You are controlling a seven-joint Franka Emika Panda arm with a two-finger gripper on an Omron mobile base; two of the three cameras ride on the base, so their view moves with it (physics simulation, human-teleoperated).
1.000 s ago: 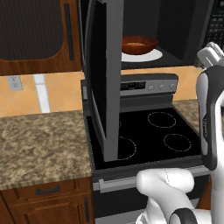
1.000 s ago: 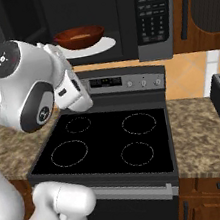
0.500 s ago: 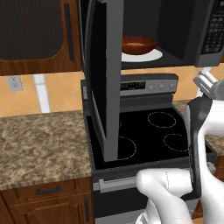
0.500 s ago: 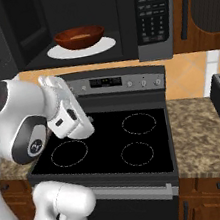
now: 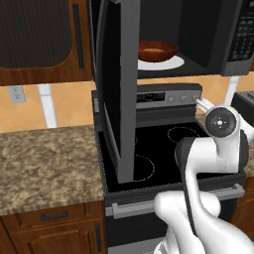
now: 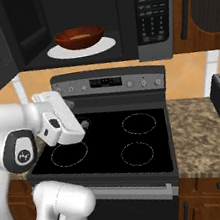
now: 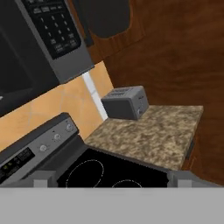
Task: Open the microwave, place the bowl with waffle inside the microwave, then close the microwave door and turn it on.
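Note:
The microwave (image 6: 91, 14) stands open above the stove. Its microwave door (image 5: 119, 89) is swung out to the left, edge-on to the left base view. Inside, the reddish-brown bowl (image 6: 79, 37) rests on the white turntable (image 6: 102, 46), with the tan waffle (image 6: 80, 34) lying in it. The bowl (image 5: 158, 49) sits around the middle of the cavity. My gripper (image 6: 82, 122) hangs low over the left side of the stovetop, well below the bowl. In the hand view my gripper (image 7: 111, 181) shows its tips wide apart, open and empty, pointing toward the right counter.
The black glass stovetop (image 6: 137, 138) with several burner rings lies under the arm. A grey toaster (image 7: 126, 103) stands on the granite counter (image 6: 207, 136) to the right. The button panel (image 6: 152, 13) is at the microwave's right. Brown cabinets flank the microwave.
The arm has folded down from microwave height to just above the stovetop. The bowl with the waffle has stayed on the turntable, and the door remains open.

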